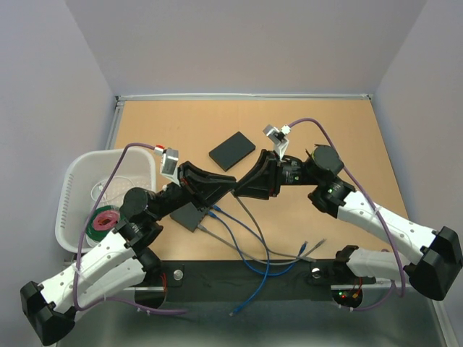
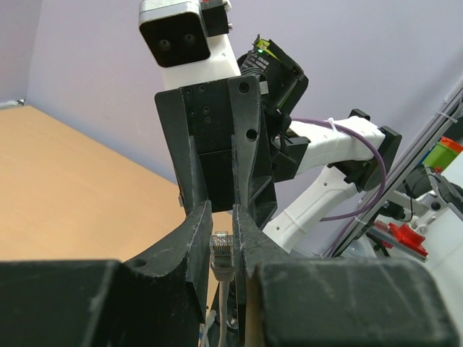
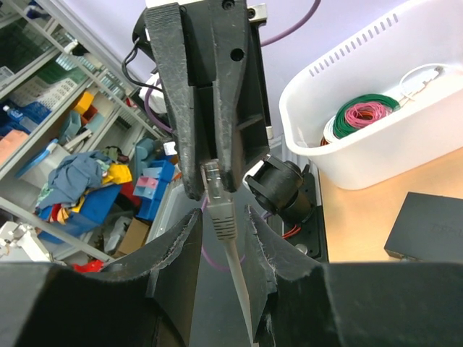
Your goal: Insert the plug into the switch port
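A grey plug (image 2: 221, 253) stands upright, tip up, pinched between the fingertips of my left gripper (image 2: 222, 217), which is shut on it. Its grey cable (image 1: 268, 231) hangs down and trails to the table front. My right gripper (image 3: 221, 217) meets the left one tip to tip above mid-table (image 1: 239, 190). Its fingers stand either side of the plug's boot (image 3: 221, 210) with a gap on each side, so it is open. A black switch (image 1: 192, 216) lies under the left arm with blue cables in its near side; its ports do not show.
A second flat black box (image 1: 233, 150) lies behind the grippers and also shows in the right wrist view (image 3: 427, 235). A white basket (image 1: 79, 181) with cable coils (image 1: 105, 220) stands at the left. Blue cables (image 1: 253, 264) and loose plugs (image 1: 311, 247) lie near the front edge.
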Robot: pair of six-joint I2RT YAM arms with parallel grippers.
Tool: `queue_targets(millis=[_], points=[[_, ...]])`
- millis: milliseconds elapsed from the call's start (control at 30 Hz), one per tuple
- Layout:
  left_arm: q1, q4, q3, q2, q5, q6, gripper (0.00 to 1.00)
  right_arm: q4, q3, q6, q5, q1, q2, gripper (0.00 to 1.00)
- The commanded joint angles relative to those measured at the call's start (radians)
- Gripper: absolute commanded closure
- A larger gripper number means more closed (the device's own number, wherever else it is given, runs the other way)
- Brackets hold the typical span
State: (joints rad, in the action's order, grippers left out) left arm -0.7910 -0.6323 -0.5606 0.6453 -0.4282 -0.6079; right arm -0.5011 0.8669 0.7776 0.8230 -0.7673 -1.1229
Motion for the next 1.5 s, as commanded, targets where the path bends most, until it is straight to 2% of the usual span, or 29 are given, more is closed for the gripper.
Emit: queue_targets(millis=[0, 1033, 1200, 1300, 1367, 1400, 1467], points=[[-0.008, -0.07, -0.012, 0.004, 0.003, -0.001, 1.0, -0.074, -0.009, 0.008, 0.008, -0.003, 0.015, 0.65], [-0.011, -0.073, -0.015, 0.011, 0.034, -0.013, 1.0, -0.082, -0.032, 0.006, 0.004, -0.003, 0.012, 0.69], [-0.011, -0.072, -0.01, 0.011, 0.037, -0.016, 1.0, -0.082, -0.029, -0.003, -0.016, -0.003, 0.018, 0.76], [-0.011, -0.067, -0.009, 0.01, 0.043, -0.018, 1.0, -0.082, -0.028, -0.005, -0.018, -0.003, 0.018, 0.89], [-0.011, -0.063, -0.009, 0.011, 0.045, -0.02, 1.0, -0.082, -0.029, -0.006, -0.013, -0.004, 0.02, 0.94], [-0.011, -0.058, -0.01, 0.013, 0.045, -0.016, 0.98, -0.082, -0.031, -0.008, -0.013, -0.003, 0.021, 0.97], [-0.011, -0.03, -0.018, 0.016, 0.057, -0.012, 0.83, -0.082, -0.037, -0.008, -0.018, -0.003, 0.026, 0.99]])
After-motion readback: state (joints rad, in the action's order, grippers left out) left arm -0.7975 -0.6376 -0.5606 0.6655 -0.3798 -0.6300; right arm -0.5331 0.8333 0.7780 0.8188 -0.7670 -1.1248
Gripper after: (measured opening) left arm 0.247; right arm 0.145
